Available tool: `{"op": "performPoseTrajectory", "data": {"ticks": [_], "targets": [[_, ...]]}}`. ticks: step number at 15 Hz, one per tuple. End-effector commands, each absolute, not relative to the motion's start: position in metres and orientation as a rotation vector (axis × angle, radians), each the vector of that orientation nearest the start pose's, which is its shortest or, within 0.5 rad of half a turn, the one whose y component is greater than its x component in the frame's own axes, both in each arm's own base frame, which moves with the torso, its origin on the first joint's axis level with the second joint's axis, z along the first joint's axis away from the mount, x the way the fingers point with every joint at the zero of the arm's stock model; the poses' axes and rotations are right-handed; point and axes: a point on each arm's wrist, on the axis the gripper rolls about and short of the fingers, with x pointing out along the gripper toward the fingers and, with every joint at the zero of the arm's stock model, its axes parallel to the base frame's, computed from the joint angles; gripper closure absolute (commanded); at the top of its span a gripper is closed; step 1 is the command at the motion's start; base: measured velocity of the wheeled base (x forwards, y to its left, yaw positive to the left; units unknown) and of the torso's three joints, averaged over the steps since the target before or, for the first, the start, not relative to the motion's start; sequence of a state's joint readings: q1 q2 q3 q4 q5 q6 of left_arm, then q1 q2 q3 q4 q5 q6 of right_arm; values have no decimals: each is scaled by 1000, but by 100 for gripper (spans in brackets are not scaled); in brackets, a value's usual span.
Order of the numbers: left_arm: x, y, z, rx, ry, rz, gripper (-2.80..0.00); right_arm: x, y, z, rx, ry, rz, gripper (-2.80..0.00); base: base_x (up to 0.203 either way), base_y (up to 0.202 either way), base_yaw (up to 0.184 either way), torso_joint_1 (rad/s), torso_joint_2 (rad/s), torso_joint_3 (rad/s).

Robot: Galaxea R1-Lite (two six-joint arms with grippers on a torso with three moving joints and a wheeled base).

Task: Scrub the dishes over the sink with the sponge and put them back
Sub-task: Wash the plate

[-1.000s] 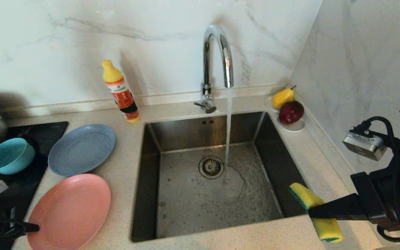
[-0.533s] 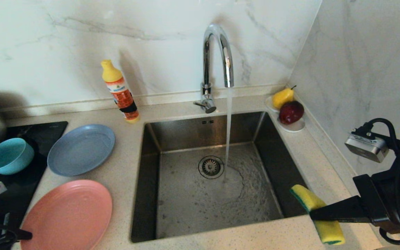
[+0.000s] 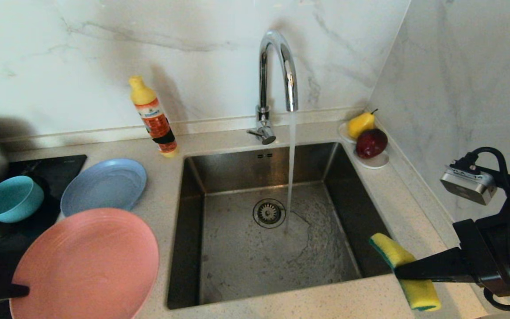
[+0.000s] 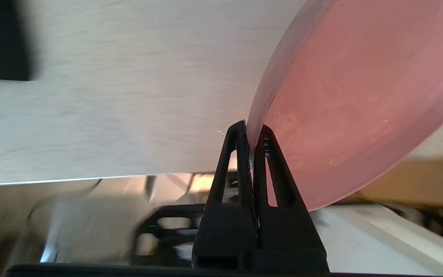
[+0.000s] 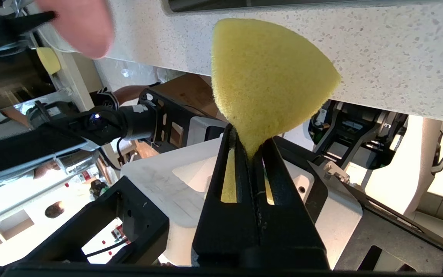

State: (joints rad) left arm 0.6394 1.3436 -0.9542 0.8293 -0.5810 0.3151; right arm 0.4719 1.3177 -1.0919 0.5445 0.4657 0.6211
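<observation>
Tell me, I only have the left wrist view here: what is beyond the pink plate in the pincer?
Observer: The left pincer, shut on the pink plate's rim, holds it by the sink's left edge.
Operator: Is the tap on?
Observer: Yes, the chrome tap runs beside the drain strainer.
Operator: And the other arm?
Observer: The right pincer pinches the yellow sponge at the sink's front right corner.
</observation>
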Motion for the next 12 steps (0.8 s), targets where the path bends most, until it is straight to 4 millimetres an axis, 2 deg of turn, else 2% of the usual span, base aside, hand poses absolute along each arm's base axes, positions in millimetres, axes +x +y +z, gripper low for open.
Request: {"op": "performPoseTrajectory", "data": {"ticks": [1, 3, 6, 8, 12], "targets": [[120, 56, 233, -350, 897, -200, 0, 159, 93, 254, 545, 1055, 612, 0, 0, 0, 0, 0, 0, 0], [128, 42, 246, -378, 899, -262, 0, 157, 92, 254, 546, 1056, 612, 0, 0, 0, 0, 0, 0, 0], [154, 19, 255, -396, 931, -353, 0, 154, 90, 256, 546, 1041, 618, 0, 0, 0, 0, 0, 0, 0], [185, 1, 252, -388, 937, -354, 0, 150, 88, 259, 550, 1030, 632, 0, 0, 0, 0, 0, 0, 0], [247, -41, 233, -338, 954, -277, 0, 143, 85, 265, 552, 1000, 650, 0, 0, 0, 0, 0, 0, 0]]}}
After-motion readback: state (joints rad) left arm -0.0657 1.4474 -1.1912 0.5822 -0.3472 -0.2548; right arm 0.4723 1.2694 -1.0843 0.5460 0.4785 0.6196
